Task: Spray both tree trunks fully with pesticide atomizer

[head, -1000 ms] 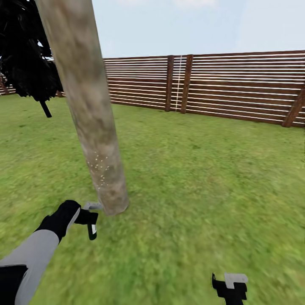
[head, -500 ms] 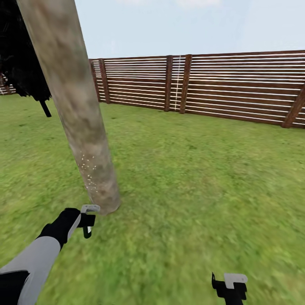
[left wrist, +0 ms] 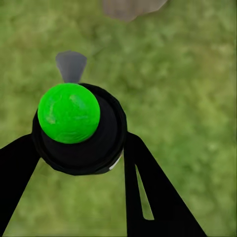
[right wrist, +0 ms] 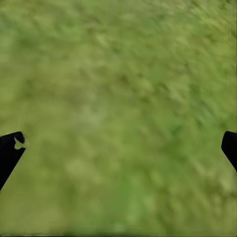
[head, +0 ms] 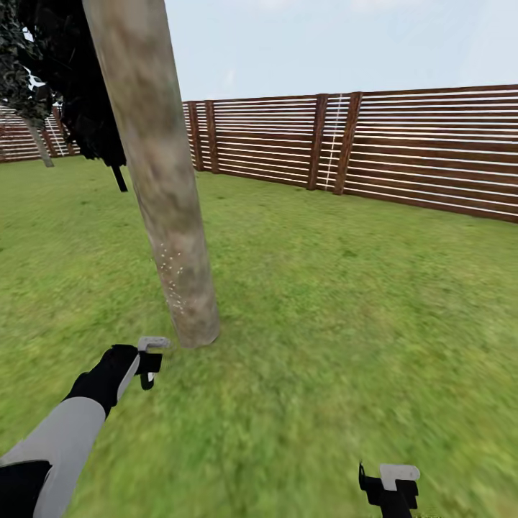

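Note:
A pale mottled tree trunk (head: 162,187) leans up from the lawn just ahead of me, with fine white specks (head: 175,282) on its lower part. My left gripper (head: 148,365) hovers over the grass close beside the trunk's base, shut on the pesticide atomizer (head: 151,352). In the left wrist view the atomizer (left wrist: 74,123) is a black body with a bright green cap and a grey nozzle (left wrist: 71,65) that points toward the trunk's foot (left wrist: 131,7), and black fingers (left wrist: 148,197) flank it. My right gripper (head: 392,491) hangs open low over bare grass, its fingertips (right wrist: 10,150) wide apart.
A brown slatted fence (head: 374,144) runs across the back. A near-black conifer (head: 79,86) stands behind the trunk at the upper left, with another slim stem (head: 39,144) farther left. Lawn (head: 345,316) stretches wide to the right.
The whole picture has slid right, so the camera has turned left. My left gripper with the atomizer has stayed by the trunk's base; the right gripper has not moved.

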### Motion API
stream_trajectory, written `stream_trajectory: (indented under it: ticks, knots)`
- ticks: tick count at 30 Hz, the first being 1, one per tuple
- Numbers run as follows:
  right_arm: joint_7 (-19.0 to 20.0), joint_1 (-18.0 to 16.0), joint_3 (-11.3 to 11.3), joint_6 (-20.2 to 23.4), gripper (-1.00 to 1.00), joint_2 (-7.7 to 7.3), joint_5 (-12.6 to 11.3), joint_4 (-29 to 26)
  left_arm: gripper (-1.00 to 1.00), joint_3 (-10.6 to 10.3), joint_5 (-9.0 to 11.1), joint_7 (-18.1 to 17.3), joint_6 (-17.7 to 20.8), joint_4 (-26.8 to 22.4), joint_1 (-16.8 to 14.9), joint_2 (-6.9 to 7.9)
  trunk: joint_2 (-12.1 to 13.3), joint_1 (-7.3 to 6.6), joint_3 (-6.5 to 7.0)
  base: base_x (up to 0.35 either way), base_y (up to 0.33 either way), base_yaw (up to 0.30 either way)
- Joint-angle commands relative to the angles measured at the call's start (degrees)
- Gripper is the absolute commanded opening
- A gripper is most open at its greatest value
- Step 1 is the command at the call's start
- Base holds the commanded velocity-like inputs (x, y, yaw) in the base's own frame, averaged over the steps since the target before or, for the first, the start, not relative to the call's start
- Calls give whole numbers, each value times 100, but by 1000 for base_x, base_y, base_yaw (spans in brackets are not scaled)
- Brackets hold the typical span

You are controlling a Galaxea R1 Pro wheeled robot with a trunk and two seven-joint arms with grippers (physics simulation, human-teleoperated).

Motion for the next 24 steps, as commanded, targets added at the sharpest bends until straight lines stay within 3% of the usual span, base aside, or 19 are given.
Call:
stream_trajectory:
  ticks: [1,5,9,18,24]
  knots:
    - [-31,-3,-32,-10,100,-2,58,2,-100,33,-63,-33,48,-177,-2,-55,-2,-4,-5,-269,-196,276]
    - [-31,-4,-32,-10,100,-2,61,2,-100,27,-89,-18,57,-274,-2,-158,-2,-4,-5,-147,-230,276]
    - [-31,-4,-32,-10,100,-6,60,2,-100,9,-91,-16,71,-287,-26,-182,-2,-4,-5,148,-237,210]
    - [-31,-4,-33,-10,100,-6,61,2,-100,20,-106,-8,93,-280,-38,-224,-2,-4,-5,186,-224,10]
    - [-31,-4,-32,-10,100,-6,61,2,-100,36,-117,-8,93,-278,-30,-216,-2,-4,-5,26,-270,0]
